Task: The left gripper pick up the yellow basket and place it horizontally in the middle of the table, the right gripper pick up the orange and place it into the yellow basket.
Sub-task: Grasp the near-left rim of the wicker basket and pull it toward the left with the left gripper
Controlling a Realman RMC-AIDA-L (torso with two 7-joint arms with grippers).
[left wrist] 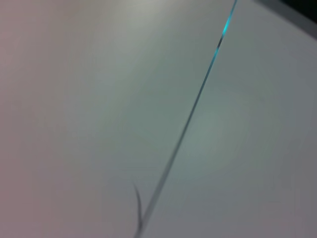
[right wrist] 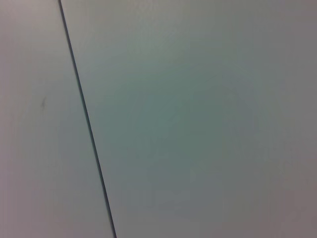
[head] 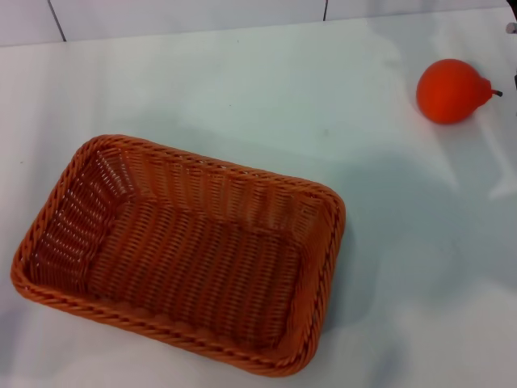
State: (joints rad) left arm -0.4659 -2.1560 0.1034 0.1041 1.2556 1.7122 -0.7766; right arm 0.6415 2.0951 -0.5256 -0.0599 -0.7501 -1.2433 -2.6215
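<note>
The orange-brown basket (head: 182,259) is sitting empty on the table (head: 266,105), toward the near left and turned at a slant. The orange (head: 451,90) is lying well apart from it at the far right, stem pointing right. Beyond the table's far edge, pale panels with dark seams are showing. Neither gripper is appearing in any view, so their grip cannot be told; both wrist views are showing only pale surface crossed by a thin dark seam.

Item count, head view: one orange-brown basket (head: 182,259), woven, at 7 o'clock on the surface (head: 242,89). One orange (head: 449,90), at 2 o'clock, well apart from the basket. Basket contents: zero items. Each wrist view shows one dark seam line across a pale panel.
</note>
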